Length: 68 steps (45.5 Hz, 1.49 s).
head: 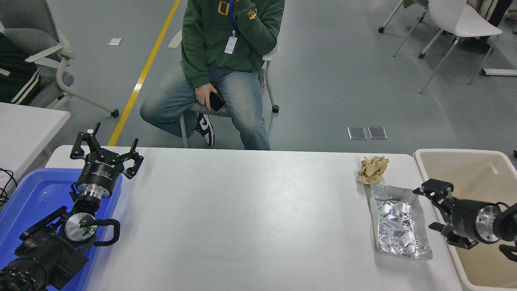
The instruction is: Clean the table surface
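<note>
Silver foil wrapper (400, 220) and crumpled brown paper (373, 169) lie at right end of white table surface (242, 218), w/ right gripper (434, 214) wide open, empty, beside foil: a careless reach may push foil off the edge, not into beige bin (480, 169); left gripper (106, 151) open, parked.

white table surface (250, 218), foil bag (400, 220), crumpled paper (372, 169)

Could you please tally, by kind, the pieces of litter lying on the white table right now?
Crumpled brown paper ball: 1
Silver foil wrapper: 1
Total: 2
</note>
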Tool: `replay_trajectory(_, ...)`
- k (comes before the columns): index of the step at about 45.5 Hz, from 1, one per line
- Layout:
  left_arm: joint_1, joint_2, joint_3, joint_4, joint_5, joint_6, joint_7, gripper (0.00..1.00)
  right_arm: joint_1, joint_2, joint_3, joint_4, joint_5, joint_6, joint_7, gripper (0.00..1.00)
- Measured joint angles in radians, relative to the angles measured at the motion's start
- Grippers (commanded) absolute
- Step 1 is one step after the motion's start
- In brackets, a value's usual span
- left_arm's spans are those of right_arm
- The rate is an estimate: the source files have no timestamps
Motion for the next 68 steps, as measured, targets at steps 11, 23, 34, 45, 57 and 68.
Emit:
replay_trajectory(11,0.0,0.0,0.0,0.0,0.0,0.0,0.0,1.0,0.006,-0.006,-0.101,0.008,0.002,-0.019,-0.014,1.0)
replay_trajectory(23,0.0,0.0,0.0,0.0,0.0,0.0,0.0,1.0,-0.007,0.045,-0.165,0.009,0.011,-0.035,-0.023,0.99)
replay_trajectory(34,0.0,0.0,0.0,0.0,0.0,0.001,0.0,1.0,-0.023,0.118,-0.175,-0.011,0.023,-0.044,-0.038,0.99)
replay_trajectory(45,0.0,0.0,0.0,0.0,0.0,0.001,0.0,1.0,-0.031,0.182,-0.177,-0.073,0.079,-0.048,-0.054,0.99)
replay_trajectory(57,0.0,0.0,0.0,0.0,0.0,0.001,0.0,1.0,-0.045,0.241,-0.176,-0.129,0.116,-0.048,-0.061,0.84)
replay_trajectory(68,0.0,0.0,0.0,0.0,0.0,0.001,0.0,1.0,-0.049,0.274,-0.175,-0.154,0.13,-0.048,-0.063,0.26)
